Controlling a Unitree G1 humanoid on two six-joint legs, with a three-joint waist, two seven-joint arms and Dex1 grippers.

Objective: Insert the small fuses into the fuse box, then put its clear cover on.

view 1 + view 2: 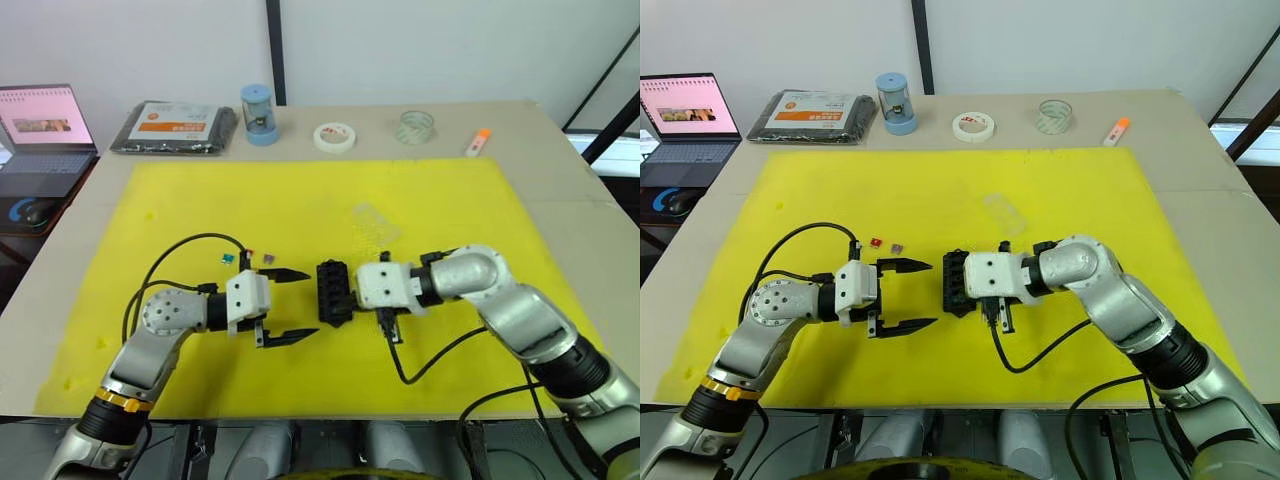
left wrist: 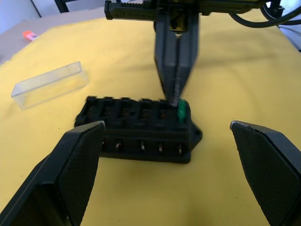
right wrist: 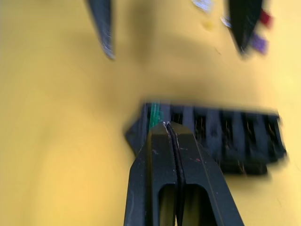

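Note:
The black fuse box lies on the yellow mat between my two grippers. A green fuse stands in a slot at one end of it. My right gripper is shut, and its tips rest against the top of that green fuse. My left gripper hangs open just left of the box, with nothing between its fingers. Loose small fuses lie behind the left gripper: a bluish one, a red one and a purple one. The clear cover lies on the mat behind the box.
Along the table's back edge are a black packet with an orange label, a blue cylinder, a white tape roll, a clear tape roll and an orange marker. A laptop stands far left.

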